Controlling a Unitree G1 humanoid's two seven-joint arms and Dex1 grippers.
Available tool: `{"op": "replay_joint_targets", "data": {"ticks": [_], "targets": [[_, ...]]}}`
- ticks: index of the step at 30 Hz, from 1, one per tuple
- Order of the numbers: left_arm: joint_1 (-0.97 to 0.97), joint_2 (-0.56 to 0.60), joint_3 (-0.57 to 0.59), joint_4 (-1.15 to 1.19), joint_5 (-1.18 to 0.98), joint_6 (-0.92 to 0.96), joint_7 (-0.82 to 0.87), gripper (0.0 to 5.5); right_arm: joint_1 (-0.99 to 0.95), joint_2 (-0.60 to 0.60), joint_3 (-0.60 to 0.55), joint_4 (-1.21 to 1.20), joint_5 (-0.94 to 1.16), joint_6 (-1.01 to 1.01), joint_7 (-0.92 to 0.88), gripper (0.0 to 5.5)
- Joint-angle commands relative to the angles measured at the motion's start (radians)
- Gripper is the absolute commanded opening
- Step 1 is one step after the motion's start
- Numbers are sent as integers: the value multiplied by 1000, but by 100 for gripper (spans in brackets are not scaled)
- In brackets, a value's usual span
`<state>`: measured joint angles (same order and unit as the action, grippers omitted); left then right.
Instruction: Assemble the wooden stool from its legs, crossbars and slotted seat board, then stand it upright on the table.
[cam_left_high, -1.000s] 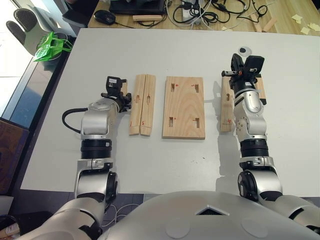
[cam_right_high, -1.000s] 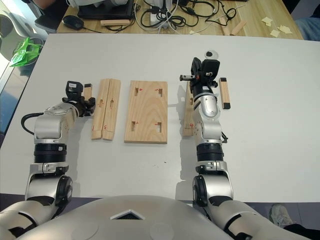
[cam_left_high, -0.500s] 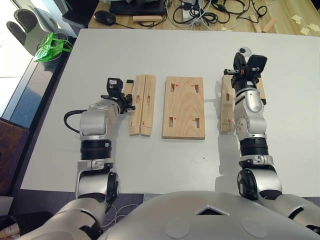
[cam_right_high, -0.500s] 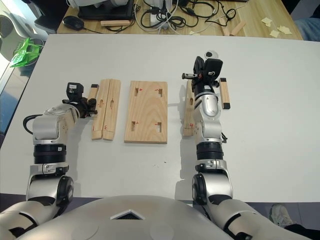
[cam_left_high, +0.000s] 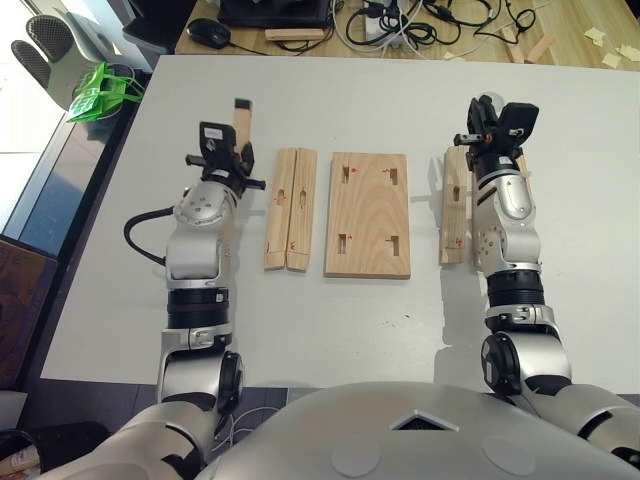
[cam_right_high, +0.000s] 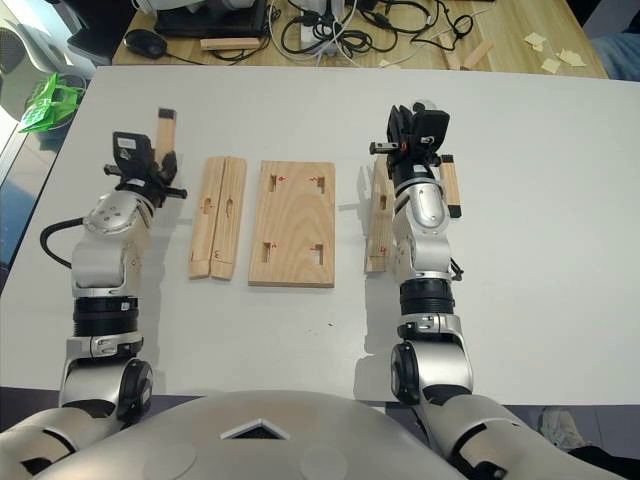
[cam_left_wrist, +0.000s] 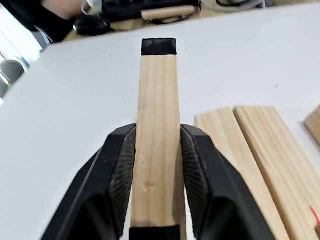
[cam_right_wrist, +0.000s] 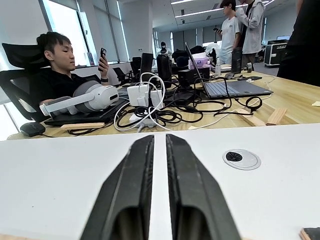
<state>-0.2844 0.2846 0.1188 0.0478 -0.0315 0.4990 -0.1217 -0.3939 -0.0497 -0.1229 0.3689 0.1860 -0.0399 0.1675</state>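
Observation:
The slotted seat board (cam_left_high: 367, 213) lies flat in the middle of the table. Two legs (cam_left_high: 288, 208) lie side by side on its left, also seen in the left wrist view (cam_left_wrist: 250, 150). A third leg (cam_left_high: 452, 205) lies on its right. My left gripper (cam_left_wrist: 157, 170) is shut on a short crossbar (cam_left_wrist: 157, 125) with black ends, held clear of the table left of the paired legs (cam_left_high: 240, 125). My right gripper (cam_right_wrist: 155, 190) is slightly open with nothing in it, raised over the far end of the third leg (cam_left_high: 492, 118). Another crossbar (cam_right_high: 449, 185) lies just right of that arm.
A round cable grommet (cam_right_wrist: 241, 159) is set in the table beyond the right gripper. A green bag (cam_left_high: 100, 92) sits off the table's left edge. Behind the far edge stands a desk with cables (cam_left_high: 400, 20), a mouse (cam_left_high: 208, 33) and wood scraps.
My left gripper has lifted the crossbar off the table and swung it farther away, end pointing forward. The right gripper shifted slightly and has begun to open.

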Motion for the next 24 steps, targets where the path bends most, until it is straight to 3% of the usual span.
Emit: {"op": "replay_joint_targets", "data": {"ticks": [1,5,11,16,24], "targets": [[-32,10,-3,-12,-21,-148,-54,129,-28,18,14,-141,186,203,143,106],[-47,8,-40,-61,-66,-255,-165,129,-51,24,18,-370,463,484,239,173],[-13,2,-121,-139,-113,-328,-305,129,-100,19,-42,-477,713,707,223,269],[27,-1,-199,-212,-140,-336,-391,129,-66,32,-24,-520,811,807,219,274],[35,-13,-216,-273,-167,-333,-410,129,-55,46,22,-531,798,815,213,274]]}}
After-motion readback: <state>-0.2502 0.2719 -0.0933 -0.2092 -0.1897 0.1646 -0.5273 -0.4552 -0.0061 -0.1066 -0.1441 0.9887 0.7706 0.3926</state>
